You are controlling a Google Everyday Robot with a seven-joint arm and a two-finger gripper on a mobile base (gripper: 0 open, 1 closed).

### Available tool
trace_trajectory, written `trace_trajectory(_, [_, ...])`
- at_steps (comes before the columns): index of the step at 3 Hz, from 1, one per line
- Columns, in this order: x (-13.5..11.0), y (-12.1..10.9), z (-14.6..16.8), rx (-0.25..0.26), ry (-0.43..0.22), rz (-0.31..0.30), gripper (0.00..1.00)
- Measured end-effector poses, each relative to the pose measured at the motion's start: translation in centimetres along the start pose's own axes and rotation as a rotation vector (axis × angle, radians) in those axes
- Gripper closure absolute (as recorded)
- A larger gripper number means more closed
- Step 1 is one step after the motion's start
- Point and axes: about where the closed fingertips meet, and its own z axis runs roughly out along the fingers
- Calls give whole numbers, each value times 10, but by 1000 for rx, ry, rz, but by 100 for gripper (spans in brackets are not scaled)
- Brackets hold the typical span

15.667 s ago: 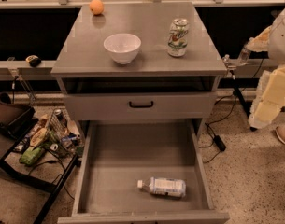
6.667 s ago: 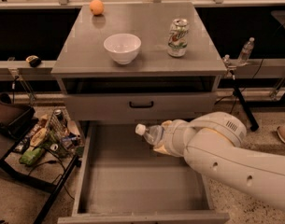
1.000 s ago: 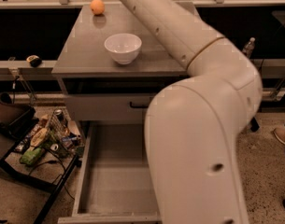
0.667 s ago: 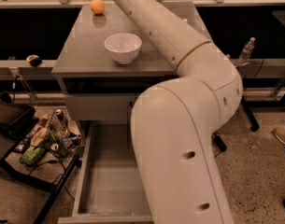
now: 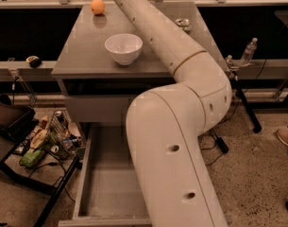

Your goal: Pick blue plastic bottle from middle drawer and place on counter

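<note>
**Arm reaches over the worktop, gripper out of view**

The robot's pale arm [image 5: 181, 126] fills the middle of the scene. It rises from the near edge, bends at the right of the cabinet and runs far-left across the worktop [image 5: 84, 46] to the top edge. The gripper lies beyond that edge, so I cannot tell whether it is open or closed.

The blue plastic bottle cannot be seen anywhere. The middle drawer [image 5: 103, 188] stands pulled out toward the near side. Its grey floor shows on the left, and the arm hides its right part.

On the worktop a white bowl [image 5: 123, 48] sits near the front, just left of the arm. An orange [image 5: 97, 6] lies at the far left. The top of a soda can [image 5: 183, 24] shows just right of the arm.
</note>
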Motion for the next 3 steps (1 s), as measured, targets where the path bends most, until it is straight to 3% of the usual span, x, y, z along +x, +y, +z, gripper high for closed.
trace_trajectory(1, [17, -9, 8, 20, 33, 100, 100])
trace_trajectory(3, [45, -24, 27, 39, 5, 350, 100])
